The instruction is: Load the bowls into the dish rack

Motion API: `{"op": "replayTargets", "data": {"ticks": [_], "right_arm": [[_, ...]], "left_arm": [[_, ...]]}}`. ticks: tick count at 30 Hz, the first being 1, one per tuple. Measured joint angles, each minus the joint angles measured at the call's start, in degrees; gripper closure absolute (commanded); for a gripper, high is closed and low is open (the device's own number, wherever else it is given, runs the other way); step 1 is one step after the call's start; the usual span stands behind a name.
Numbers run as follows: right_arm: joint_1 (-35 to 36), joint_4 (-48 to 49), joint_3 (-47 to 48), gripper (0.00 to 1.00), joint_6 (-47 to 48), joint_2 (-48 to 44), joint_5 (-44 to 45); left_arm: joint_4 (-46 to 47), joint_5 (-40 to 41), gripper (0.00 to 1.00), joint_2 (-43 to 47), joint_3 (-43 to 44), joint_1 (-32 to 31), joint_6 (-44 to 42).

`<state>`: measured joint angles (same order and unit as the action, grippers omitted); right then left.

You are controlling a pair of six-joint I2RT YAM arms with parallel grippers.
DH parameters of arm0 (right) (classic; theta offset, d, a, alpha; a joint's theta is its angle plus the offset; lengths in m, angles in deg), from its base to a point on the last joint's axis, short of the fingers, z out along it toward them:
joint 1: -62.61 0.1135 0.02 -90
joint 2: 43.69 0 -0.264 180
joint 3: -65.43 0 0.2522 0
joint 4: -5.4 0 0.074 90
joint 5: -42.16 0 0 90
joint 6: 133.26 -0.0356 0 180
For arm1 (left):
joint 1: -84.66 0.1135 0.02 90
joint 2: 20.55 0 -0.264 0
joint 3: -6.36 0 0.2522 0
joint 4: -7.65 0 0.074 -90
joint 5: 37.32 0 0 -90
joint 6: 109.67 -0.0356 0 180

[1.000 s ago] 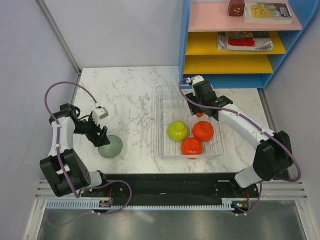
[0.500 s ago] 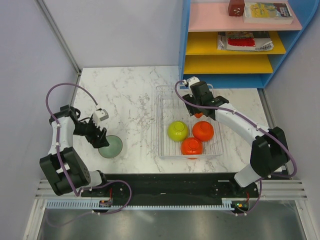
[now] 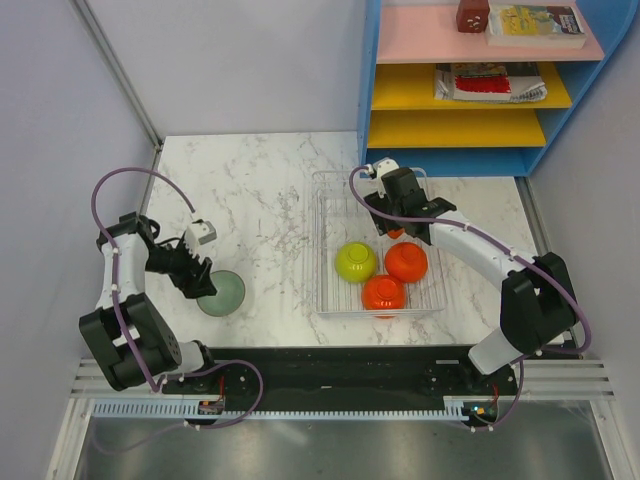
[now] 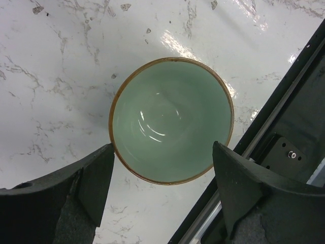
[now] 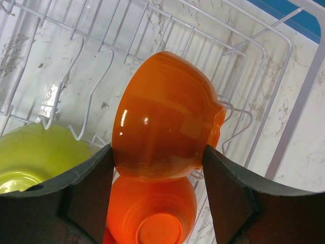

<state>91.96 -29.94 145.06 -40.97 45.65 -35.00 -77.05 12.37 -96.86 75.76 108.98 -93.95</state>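
Observation:
The pale sage-green bowl (image 3: 221, 292) sits upright on the marble near the front left. My left gripper (image 3: 196, 275) is open and hangs just above it; in the left wrist view the bowl (image 4: 171, 119) lies partly between the fingertips, untouched. My right gripper (image 3: 396, 226) is shut on an orange-red bowl (image 5: 162, 117), held on its side low inside the dish rack (image 3: 318, 245). In the rack lie a yellow-green bowl (image 3: 356, 261) and two orange-red bowls (image 3: 406, 261) (image 3: 384, 293), all upside down. The white bowl is out of view.
A blue shelf unit (image 3: 470, 160) with pink and yellow boards, books and papers stands right behind the rack. Grey walls close the left and back sides. The black mounting rail (image 4: 284, 127) runs along the front edge, close to the sage-green bowl.
My right gripper has moved slightly left and down into the rack with the orange-red bowl. My left gripper has shifted a little over the sage-green bowl.

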Motion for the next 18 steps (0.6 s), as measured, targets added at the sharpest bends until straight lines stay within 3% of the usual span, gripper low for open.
{"op": "replayTargets", "data": {"ticks": [15, 17, 18], "right_arm": [[-0.81, 1.03, -1.25, 0.99, -0.72, 0.85, -3.74], [-0.81, 1.05, -1.25, 0.88, -0.7, 0.85, -3.76], [-0.81, 1.03, -1.25, 0.69, -0.68, 0.85, -3.78]], "left_arm": [[-1.01, 1.22, 0.19, -0.39, 0.0, 0.44, -1.27], [-1.03, 1.22, 0.2, -0.48, 0.0, 0.48, -1.42], [-1.03, 1.22, 0.2, -0.57, 0.0, 0.48, -1.49]]}}
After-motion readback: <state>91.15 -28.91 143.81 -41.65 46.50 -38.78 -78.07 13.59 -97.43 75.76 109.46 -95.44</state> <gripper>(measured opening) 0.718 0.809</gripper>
